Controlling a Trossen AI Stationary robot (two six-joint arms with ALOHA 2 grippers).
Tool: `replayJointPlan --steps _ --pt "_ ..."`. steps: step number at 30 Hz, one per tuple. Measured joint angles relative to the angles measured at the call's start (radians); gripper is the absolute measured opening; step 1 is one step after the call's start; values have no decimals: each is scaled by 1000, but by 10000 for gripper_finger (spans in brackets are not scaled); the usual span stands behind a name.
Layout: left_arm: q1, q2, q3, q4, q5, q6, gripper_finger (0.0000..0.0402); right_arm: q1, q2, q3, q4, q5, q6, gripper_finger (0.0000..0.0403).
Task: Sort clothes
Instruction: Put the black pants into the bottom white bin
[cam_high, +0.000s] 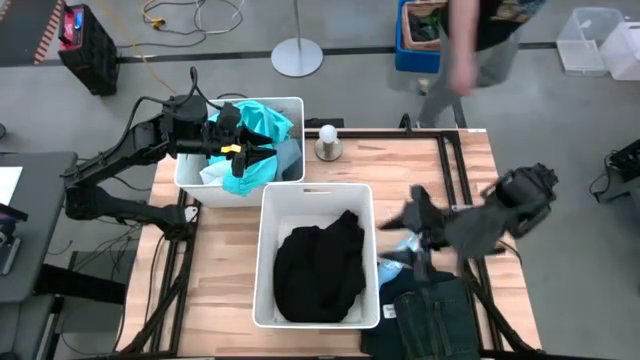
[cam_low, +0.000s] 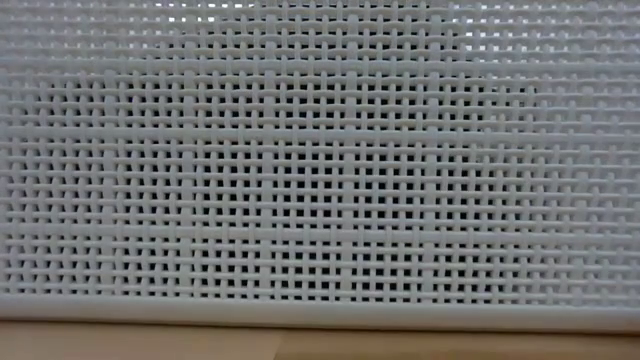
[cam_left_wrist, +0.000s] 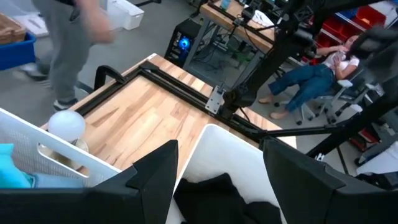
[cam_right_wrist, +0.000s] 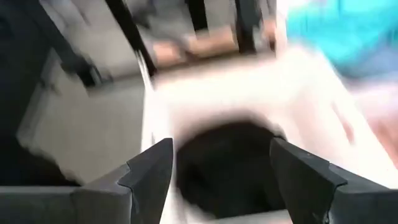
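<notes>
A bright teal garment (cam_high: 255, 135) with a pale part lies in the far white bin (cam_high: 290, 105). A black garment (cam_high: 320, 265) lies in the near white bin (cam_high: 268, 255). Dark denim (cam_high: 430, 315) and a light-blue item (cam_high: 398, 258) lie on the table's near right. My left gripper (cam_high: 238, 148) is open and empty over the teal garment; its wrist view looks toward the black garment (cam_left_wrist: 217, 193). My right gripper (cam_high: 408, 215) is open and empty, above the table just right of the near bin; its wrist view shows the black garment (cam_right_wrist: 224, 162).
A white ball-topped object (cam_high: 328, 140) stands just right of the far bin, near the table's far edge. A person (cam_high: 470, 45) moves past beyond the far edge. The near bin's mesh wall (cam_low: 320, 170) fills the low view. Bare wood (cam_high: 225, 270) lies left of the near bin.
</notes>
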Motion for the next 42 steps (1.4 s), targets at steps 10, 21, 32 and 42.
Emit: replayJointPlan --steps 10,21,32,42 --pt "0 0 0 0 0 9 231 196 57 -111 -220 -89 266 282" --pt "0 0 0 1 0 21 231 315 206 -294 -223 -259 436 282" --pt "0 0 0 1 0 23 231 467 421 -293 -21 -399 645 282" --pt "0 0 0 1 0 34 231 530 563 -292 -52 -415 839 282"
